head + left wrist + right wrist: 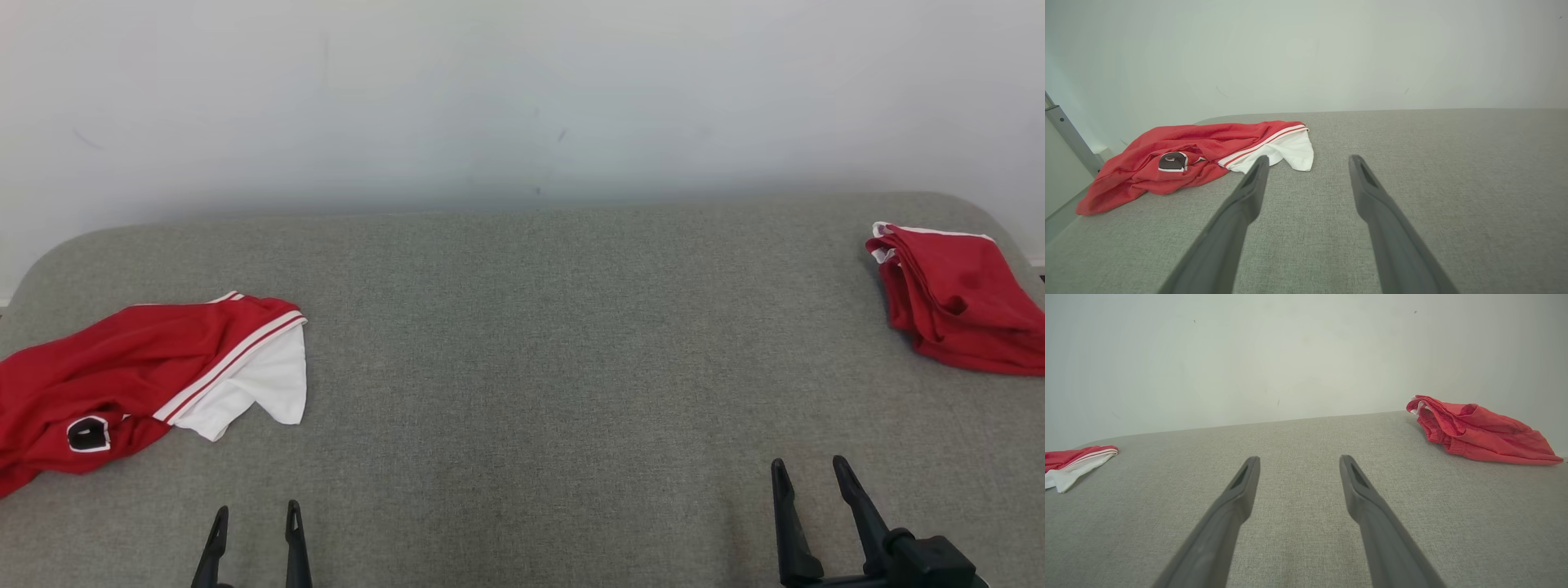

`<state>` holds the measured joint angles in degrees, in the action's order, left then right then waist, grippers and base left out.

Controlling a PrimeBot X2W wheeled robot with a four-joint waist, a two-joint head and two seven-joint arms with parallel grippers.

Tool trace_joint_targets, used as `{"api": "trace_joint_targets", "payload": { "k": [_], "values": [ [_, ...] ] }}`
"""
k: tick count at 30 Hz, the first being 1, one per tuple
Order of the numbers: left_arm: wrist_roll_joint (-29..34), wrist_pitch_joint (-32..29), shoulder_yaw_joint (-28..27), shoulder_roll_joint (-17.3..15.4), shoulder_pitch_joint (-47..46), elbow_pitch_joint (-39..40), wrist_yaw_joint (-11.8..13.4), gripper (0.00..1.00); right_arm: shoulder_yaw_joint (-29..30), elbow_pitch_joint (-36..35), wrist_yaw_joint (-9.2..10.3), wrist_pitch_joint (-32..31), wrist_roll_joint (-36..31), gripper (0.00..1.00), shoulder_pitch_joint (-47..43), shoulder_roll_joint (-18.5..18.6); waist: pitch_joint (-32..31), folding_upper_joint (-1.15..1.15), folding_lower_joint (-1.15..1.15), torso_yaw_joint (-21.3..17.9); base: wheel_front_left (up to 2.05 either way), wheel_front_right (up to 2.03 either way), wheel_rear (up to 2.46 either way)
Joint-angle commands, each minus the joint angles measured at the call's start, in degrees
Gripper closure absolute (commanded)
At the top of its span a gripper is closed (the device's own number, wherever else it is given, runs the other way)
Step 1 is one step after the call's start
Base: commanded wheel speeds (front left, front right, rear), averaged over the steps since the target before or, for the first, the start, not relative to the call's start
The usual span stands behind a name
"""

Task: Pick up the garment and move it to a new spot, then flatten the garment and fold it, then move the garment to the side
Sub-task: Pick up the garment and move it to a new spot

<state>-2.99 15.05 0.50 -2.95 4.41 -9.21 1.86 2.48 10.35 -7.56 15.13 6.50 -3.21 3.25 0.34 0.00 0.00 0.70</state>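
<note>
A crumpled red garment (122,367) with a white sleeve, striped trim and a black badge lies at the left of the grey padded surface (531,343). The left wrist view has the same garment (1192,155) ahead and to the left. My left gripper (255,513) stands open near the front edge, right of the garment and apart from it, nothing between its fingers (1249,192). My right gripper (810,467) is open at the lower right, also holding nothing, fingers (1359,490) above bare fabric.
A folded red garment (955,294) lies at the far right by the surface's rounded corner, also in the right wrist view (1478,430). A pale wall (522,98) rises behind. A metal post (1069,139) stands off the left edge.
</note>
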Motion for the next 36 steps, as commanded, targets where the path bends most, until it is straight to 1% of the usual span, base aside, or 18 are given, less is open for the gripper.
{"api": "trace_joint_targets", "payload": {
  "k": [1,10,22,32,36],
  "values": [
    [0.1,0.2,-0.3,0.1,0.3,-0.3,-0.2,0.0,0.0,0.3,0.12,0.0,0.3,0.0,-0.6,-0.2,0.0,0.0,0.0,0.0,0.0,0.0,0.0],
    [-0.3,0.2,-1.2,0.1,0.5,-1.3,-0.9,0.0,-0.9,1.8,0.12,0.0,0.7,0.0,-1.7,-0.4,-0.3,0.0,0.0,-0.1,0.0,0.0,0.0],
    [-0.7,0.2,-1.1,0.1,0.2,-1.0,-0.8,0.0,-2.0,3.0,0.12,0.0,1.7,0.0,-1.4,-0.5,-0.5,0.0,0.0,0.0,0.0,0.0,0.0],
    [-0.6,0.2,-1.2,0.1,0.7,-1.1,-1.0,0.0,-2.0,2.9,0.12,0.0,1.7,0.0,-2.1,-0.5,-1.1,0.0,0.0,1.4,0.0,0.0,0.0],
    [-0.2,0.2,-1.1,0.1,0.4,-1.4,-1.2,0.0,-1.9,2.9,0.12,0.0,2.0,0.0,-2.5,-0.4,-1.3,0.0,0.0,3.1,0.0,0.0,0.0]
  ]
}}
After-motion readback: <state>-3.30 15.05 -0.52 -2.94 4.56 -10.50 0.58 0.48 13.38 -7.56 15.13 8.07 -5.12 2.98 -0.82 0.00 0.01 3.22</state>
